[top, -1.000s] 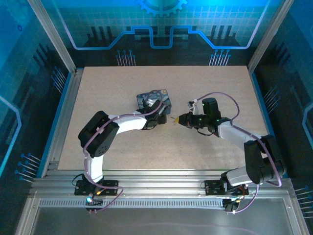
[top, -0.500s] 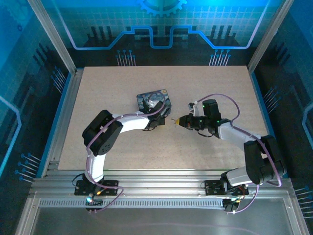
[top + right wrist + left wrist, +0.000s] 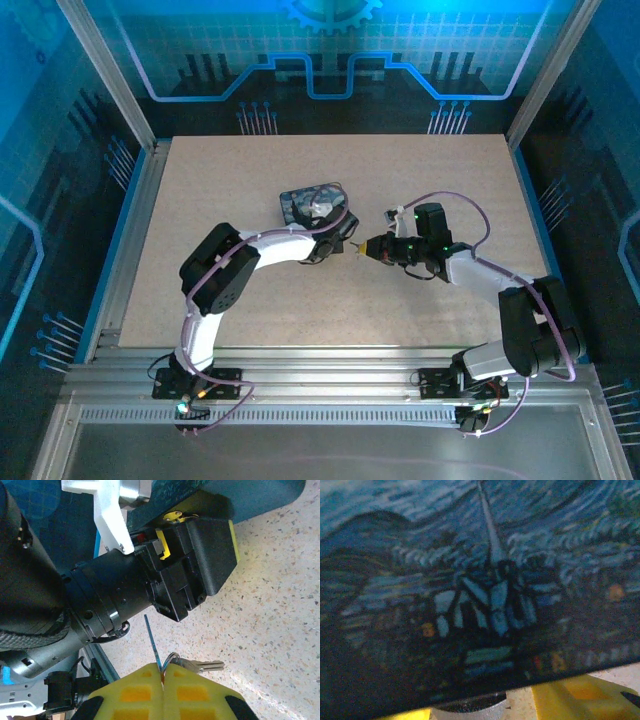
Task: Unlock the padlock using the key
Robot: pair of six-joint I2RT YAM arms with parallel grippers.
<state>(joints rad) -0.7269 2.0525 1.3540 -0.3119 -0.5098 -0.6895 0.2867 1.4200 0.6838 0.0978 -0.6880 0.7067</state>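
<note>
A rectangular box [image 3: 305, 203] painted with blue and yellow swirls sat near the middle of the pale, speckled, stone-look tabletop [image 3: 450, 180]. Its lid was down, so its contents could not be seen. Up close, its surface showed loose brushstroke patterns in dark blue, teal and flecks of orange.

The left gripper [image 3: 186, 524], a blocky black housing with yellow pads, was pressed against the box's near right corner. Its 2 yellow fingers [image 3: 570, 695] stood partly apart. Whether they clamped anything could not be told, since the box hid their tips.

Just at those tips, under the box's edge, sat a small rounded silver-grey metal piece, apparently the padlock [image 3: 173, 515]. It was too small and shadowed to be sure.

The right gripper [image 3: 162, 671] faced the left one from close by. Its 2 ridged yellow pads were pressed together on the key [image 3: 151, 639], a thin dark metal blade seen edge-on. The blade stuck out from between the pads and pointed toward the left gripper without touching it. A second small silver key [image 3: 204, 666] hung on a fine wire ring beside the pads, well above the tabletop.
</note>
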